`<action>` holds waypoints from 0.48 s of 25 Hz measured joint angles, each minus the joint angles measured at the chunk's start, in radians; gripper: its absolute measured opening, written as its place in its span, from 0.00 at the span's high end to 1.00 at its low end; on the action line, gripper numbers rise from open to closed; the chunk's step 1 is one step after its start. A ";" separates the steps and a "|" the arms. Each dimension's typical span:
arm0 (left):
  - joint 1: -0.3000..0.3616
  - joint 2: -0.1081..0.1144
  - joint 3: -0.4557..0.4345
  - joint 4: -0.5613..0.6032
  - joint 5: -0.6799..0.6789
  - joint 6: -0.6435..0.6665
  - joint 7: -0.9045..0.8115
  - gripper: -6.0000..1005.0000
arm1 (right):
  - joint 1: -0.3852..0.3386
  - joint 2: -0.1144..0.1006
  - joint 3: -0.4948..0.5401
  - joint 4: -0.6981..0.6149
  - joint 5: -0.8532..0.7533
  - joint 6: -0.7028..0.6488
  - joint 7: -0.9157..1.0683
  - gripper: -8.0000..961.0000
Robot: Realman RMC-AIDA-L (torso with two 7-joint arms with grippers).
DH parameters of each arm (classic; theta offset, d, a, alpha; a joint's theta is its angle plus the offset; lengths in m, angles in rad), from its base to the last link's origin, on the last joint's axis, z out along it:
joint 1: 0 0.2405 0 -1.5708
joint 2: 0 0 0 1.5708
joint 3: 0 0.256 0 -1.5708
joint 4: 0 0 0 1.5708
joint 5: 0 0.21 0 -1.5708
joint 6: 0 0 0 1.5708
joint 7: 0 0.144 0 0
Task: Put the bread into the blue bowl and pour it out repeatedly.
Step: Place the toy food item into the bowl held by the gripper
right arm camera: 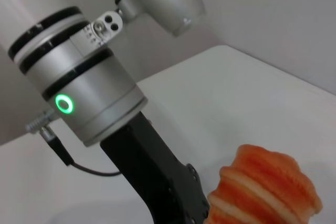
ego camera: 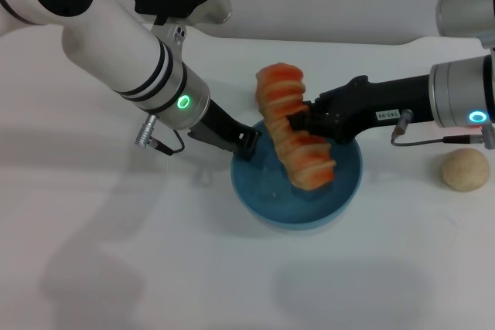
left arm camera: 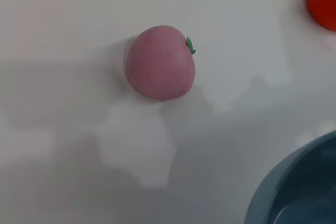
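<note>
Two grippers are at work over one bowl. The right gripper [ego camera: 298, 121], reaching in from 3 o'clock, is clamped across the middle of the bread [ego camera: 292, 125], holding the loaf steeply tilted: its upper end rises toward 12 o'clock above the far rim, its lower end hangs over the inside of the blue bowl [ego camera: 267, 191] near 4 o'clock. Whether that lower end touches the bowl floor cannot be told. The left gripper [ego camera: 247, 144] comes in from 10 o'clock and sits at the bowl's rim on that side; it looks closed on the rim, steadying the bowl.

The step in hand appears to be the placing: the loaf is over the bowl but not yet let go. The next move calls for lowering it, perhaps laying it flatter so its length fits inside the walls, then opening the right fingers and withdrawing clear before the left arm tips the bowl.

Farther out on the white table [ego camera: 116, 268], a beige ball [ego camera: 465, 169] lies at 3 o'clock, well apart. The left wrist view shows a pink round fruit [left arm camera: 160, 62] near the bowl.
</note>
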 joint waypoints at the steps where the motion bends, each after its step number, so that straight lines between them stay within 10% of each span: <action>1: 0.000 0.000 -0.001 0.002 0.000 0.001 0.000 0.99 | -0.004 0.000 0.000 -0.001 -0.003 0.004 -0.006 0.78; 8: -0.001 0.002 -0.003 0.005 0.000 0.001 0.000 0.99 | -0.032 -0.001 -0.001 -0.042 -0.006 0.011 -0.017 0.77; 12: -0.001 0.002 -0.010 0.005 0.000 0.001 0.000 1.00 | -0.040 -0.001 0.001 -0.058 -0.006 0.012 -0.017 0.56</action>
